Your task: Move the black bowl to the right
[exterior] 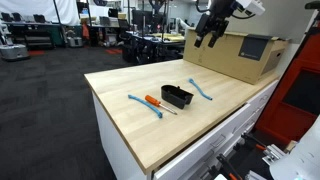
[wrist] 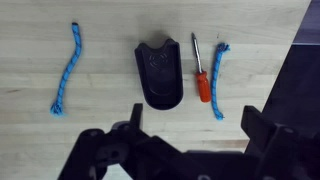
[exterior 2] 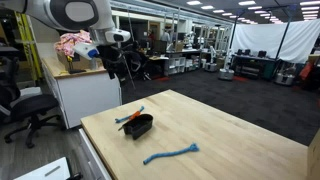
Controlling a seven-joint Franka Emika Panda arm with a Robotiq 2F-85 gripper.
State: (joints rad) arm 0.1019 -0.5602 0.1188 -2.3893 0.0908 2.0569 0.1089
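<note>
Pincer (wrist: 190,118): fingers spread wide, holding nothing, hanging high above the tabletop (wrist: 110,40).
Black bowl (wrist: 160,72): on the tabletop, mid-surface, untouched.
Orange-handled screwdriver (wrist: 200,75): just beside the bowl.
Light-blue rope (wrist: 219,80): just past the screwdriver.
Second light-blue rope (wrist: 66,68): well apart, on the bowl's opposite side.
Cardboard box (exterior: 240,55): at the tabletop's far end.
</note>
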